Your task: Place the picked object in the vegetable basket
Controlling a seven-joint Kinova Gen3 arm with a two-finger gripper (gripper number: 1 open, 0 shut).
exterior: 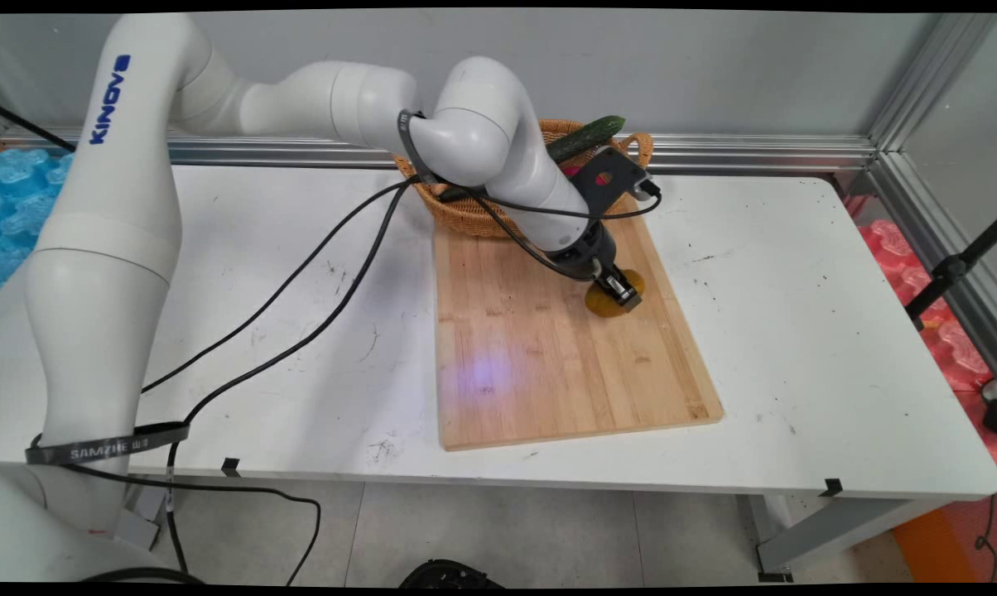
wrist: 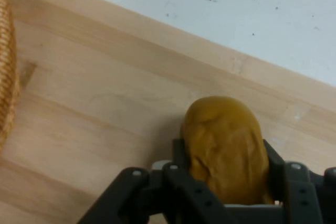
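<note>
- Gripper [exterior: 617, 289]: low over the board's far right part, jaws closed on the potato
- Potato [wrist: 227, 148]: yellow-brown, between the fingers [wrist: 181, 156], resting on the board [exterior: 548, 331]
- Basket [exterior: 465, 211]: wicker, at the board's far edge, holding a cucumber [exterior: 585, 136]
- Table [exterior: 797, 331]: white, under the board

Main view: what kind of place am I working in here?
Probably a robot lab test cell, not a kitchen: a white table framed by aluminium rails, holding a staged cutting board and wicker basket.
</note>
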